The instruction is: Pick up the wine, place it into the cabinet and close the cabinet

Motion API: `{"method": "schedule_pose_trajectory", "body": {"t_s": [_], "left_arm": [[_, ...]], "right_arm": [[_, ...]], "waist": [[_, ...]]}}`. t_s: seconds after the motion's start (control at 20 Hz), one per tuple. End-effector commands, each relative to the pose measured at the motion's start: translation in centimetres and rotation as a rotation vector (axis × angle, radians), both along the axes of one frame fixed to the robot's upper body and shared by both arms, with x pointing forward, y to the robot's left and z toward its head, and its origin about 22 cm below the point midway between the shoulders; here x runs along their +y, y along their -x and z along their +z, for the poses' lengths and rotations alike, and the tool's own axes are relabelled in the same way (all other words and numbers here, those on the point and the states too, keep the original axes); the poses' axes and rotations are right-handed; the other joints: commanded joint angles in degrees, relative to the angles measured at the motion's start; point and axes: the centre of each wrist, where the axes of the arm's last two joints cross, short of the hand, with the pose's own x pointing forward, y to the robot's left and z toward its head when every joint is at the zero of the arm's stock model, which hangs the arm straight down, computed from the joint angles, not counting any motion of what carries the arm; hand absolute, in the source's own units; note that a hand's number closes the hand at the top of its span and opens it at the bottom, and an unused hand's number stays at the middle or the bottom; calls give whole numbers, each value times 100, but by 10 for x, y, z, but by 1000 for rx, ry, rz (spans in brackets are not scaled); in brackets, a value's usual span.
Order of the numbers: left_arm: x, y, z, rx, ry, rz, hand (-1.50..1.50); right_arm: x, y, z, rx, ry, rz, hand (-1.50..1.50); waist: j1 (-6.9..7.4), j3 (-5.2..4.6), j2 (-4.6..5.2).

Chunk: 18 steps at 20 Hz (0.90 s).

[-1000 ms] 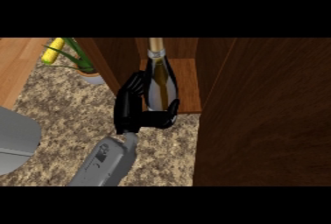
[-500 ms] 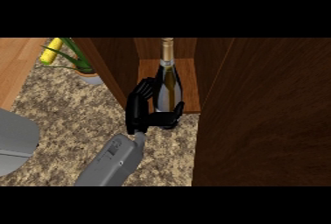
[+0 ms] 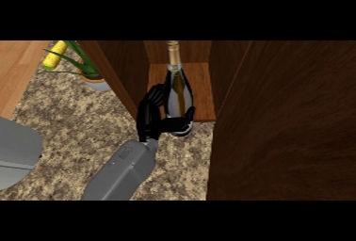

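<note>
A dark wine bottle [image 3: 178, 87] with a gold neck is held nearly upright at the open wooden cabinet [image 3: 203, 89], its base still short of the cabinet floor. My left hand [image 3: 149, 117] is shut on the bottle's lower part from the left. Its fingers reach up along the left side and the thumb crosses under the right side. The grey forearm comes in from the lower left. The cabinet door [image 3: 292, 117] stands open and fills the right of the view. My right hand does not show.
A potted green plant [image 3: 87, 70] and a yellow corn cob [image 3: 55, 54] sit left of the cabinet on the speckled counter [image 3: 76, 122]. A grey rounded shape [image 3: 14, 150] shows at the left edge.
My left hand has carried the bottle a little to the right and lower, in front of the cabinet opening. The bottle now leans slightly to the left.
</note>
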Motion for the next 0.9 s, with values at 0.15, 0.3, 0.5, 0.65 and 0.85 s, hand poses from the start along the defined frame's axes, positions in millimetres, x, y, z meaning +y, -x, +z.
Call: {"method": "schedule_pose_trajectory", "body": {"t_s": [0.15,0.3,0.5,0.65,0.85], "left_arm": [[3,-24,-1,23,20,28,150],[-6,-36,14,32,17,25,150],[-6,-64,40,33,47,46,150],[-3,-58,27,47,36,42,150],[-6,-76,45,34,34,63,150]], "right_arm": [[-11,37,31,-52,-69,69,-150],[-8,39,31,-44,-63,56,-150],[-10,27,26,-56,-62,59,-150],[-11,25,22,-54,-78,41,-150],[-6,24,23,-56,-81,52,-150]], "waist": [[-36,2,10],[-40,1,4],[-10,3,19],[53,5,1],[27,1,17]]}}
